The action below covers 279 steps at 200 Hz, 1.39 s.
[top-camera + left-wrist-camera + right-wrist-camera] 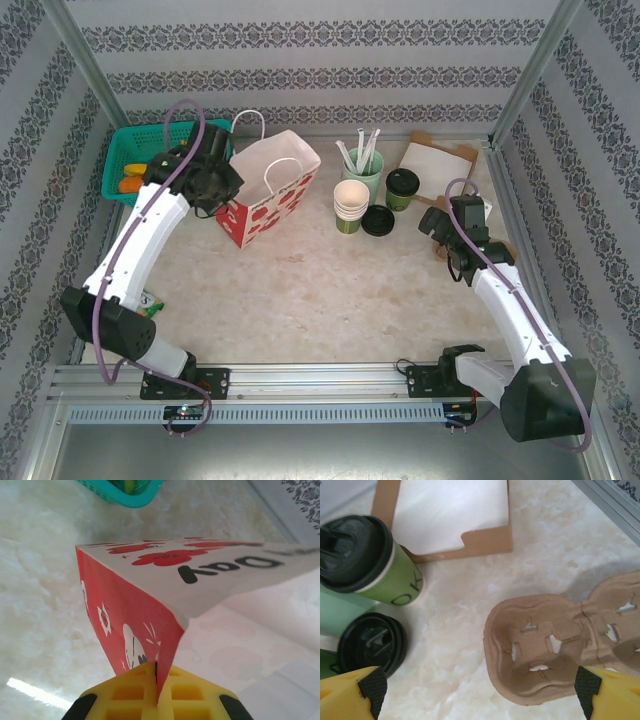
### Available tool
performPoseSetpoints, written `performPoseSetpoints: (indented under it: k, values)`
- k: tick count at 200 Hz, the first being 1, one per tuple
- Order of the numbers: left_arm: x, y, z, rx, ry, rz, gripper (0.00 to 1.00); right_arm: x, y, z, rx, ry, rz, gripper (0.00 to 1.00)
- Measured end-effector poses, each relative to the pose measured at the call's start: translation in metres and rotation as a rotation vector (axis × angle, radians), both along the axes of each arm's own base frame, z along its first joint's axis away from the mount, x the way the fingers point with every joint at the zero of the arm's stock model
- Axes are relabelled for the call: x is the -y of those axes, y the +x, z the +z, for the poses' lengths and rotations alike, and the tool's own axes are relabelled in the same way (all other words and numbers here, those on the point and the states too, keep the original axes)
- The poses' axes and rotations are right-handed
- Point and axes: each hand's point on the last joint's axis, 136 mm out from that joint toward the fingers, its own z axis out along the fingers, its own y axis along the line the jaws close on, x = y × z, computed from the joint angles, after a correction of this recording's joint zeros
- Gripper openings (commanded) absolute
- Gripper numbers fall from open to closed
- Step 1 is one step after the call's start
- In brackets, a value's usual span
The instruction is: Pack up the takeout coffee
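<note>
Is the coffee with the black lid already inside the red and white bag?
No, the takeout coffee stands on the table beside the mint-green cup of straws, well to the right of the paper bag.

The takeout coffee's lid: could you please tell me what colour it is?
The lid of the takeout coffee is black; best seen from the right wrist.

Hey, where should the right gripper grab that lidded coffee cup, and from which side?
Grip the takeout coffee around its paper wall just below the black lid, probably coming from the robot's right. It stands upright, and the straw cup and loose lids crowd its left and front.
</note>
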Motion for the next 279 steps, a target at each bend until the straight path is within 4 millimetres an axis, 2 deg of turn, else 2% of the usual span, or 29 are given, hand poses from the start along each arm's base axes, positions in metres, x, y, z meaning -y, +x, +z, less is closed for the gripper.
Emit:
performPoseSetpoints:
  k: [40,73,100,120,163,199,228,259,279]
  values:
    - [0.003,-0.026,0.002,-0.033,0.013,-0.134,0.0,0.004,0.002,-0.035,-0.139,-0.015,0.036,0.98]
    - [0.004,-0.049,0.007,-0.053,0.013,-0.244,0.0,0.023,0.0,-0.067,-0.301,-0.009,0.021,0.97]
    - [0.003,-0.07,0.015,-0.054,0.018,-0.33,0.0,0.04,0.001,-0.084,-0.399,0.011,0.008,0.95]
    - [0.01,-0.082,0.023,-0.025,-0.015,-0.406,0.0,0.041,0.002,-0.093,-0.445,0.034,0.04,0.93]
    - [0.042,-0.1,0.027,-0.007,-0.15,-0.602,0.0,0.015,0.016,-0.097,-0.46,0.12,0.158,0.93]
    - [0.058,-0.097,0.025,-0.004,-0.215,-0.683,0.03,-0.012,0.026,-0.104,-0.479,0.152,0.245,0.89]
    - [0.062,-0.091,0.016,-0.002,-0.237,-0.682,0.07,-0.035,0.027,-0.113,-0.506,0.197,0.308,0.87]
    - [0.068,-0.088,0.008,-0.018,-0.281,-0.674,0.21,-0.067,0.024,-0.11,-0.506,0.264,0.387,0.86]
    - [0.071,-0.088,0.01,-0.015,-0.301,-0.675,0.38,-0.095,0.018,-0.107,-0.512,0.317,0.451,0.86]
